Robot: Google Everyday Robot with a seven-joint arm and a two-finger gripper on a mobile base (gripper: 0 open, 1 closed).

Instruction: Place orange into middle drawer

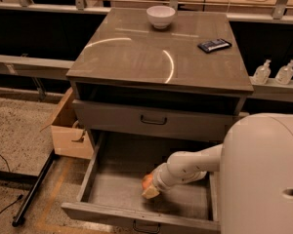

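Note:
The middle drawer point(112, 186) is pulled wide open, with a bare grey floor and a small black handle point(146, 226) on its front. My gripper point(149, 189) reaches down into it from the right, low over the floor near the middle. It is opening at the orange point(146, 181), which shows partly at the gripper's tip. My white arm point(190, 167) and its large shell point(263, 174) cover the drawer's right side.
A shut drawer front point(154, 121) sits one tier higher. On the cabinet top stand a white bowl point(160, 16) and a black flat object point(214, 45). A cardboard box point(68, 130) and a black stand leg point(34, 189) lie left. Two bottles point(261, 72) stand right.

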